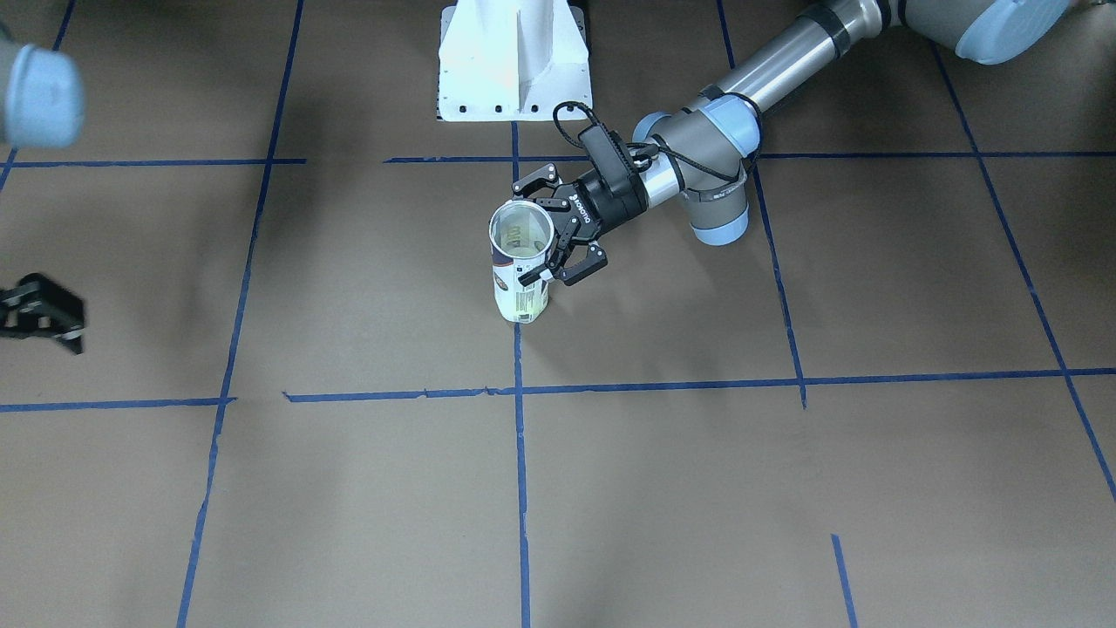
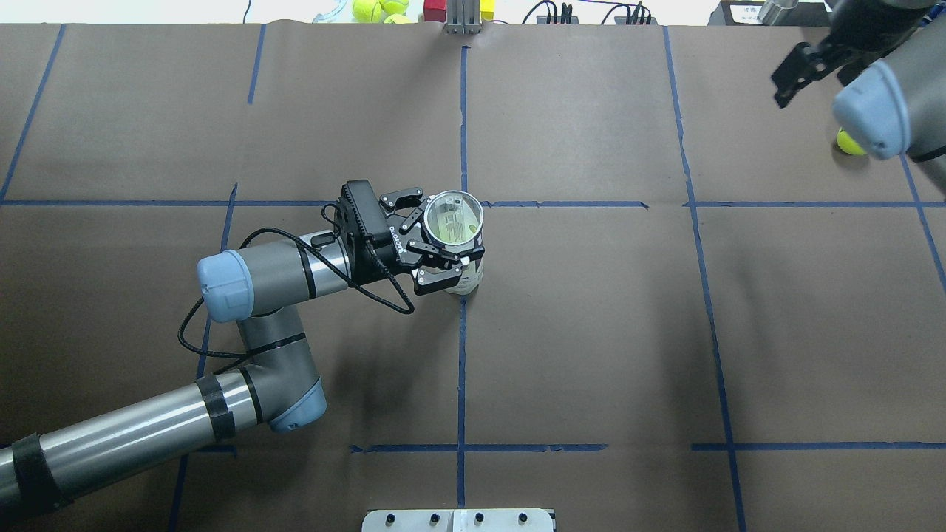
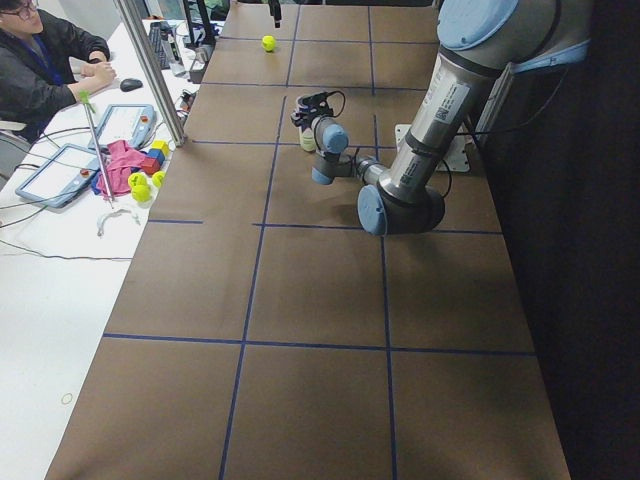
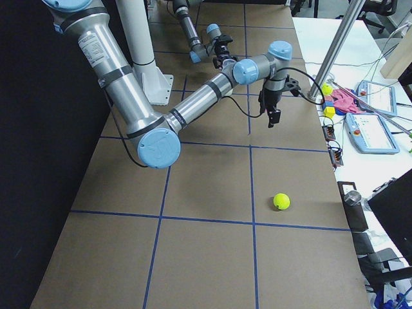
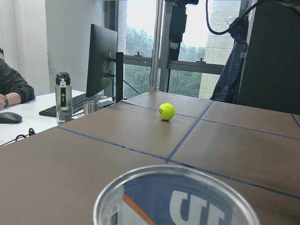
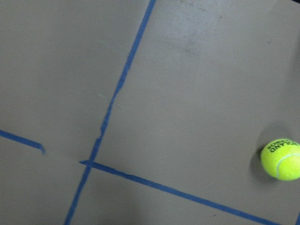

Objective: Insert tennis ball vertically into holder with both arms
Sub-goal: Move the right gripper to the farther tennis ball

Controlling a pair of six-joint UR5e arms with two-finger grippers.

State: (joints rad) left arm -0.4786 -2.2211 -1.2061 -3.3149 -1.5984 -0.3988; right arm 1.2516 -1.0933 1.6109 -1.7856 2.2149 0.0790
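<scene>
- My left gripper pinches the holder near the table's middle, upright and mouth up, I judge so the ball can drop straight in.
- The tennis ball lies loose toward the right end, near the operators' edge.
- My right gripper hangs above the table; its fingers look parted and empty.

Only readable bits: part of "ROLAND GARROS" on the tennis ball and a couple of big logo letters on the holder.
</scene>
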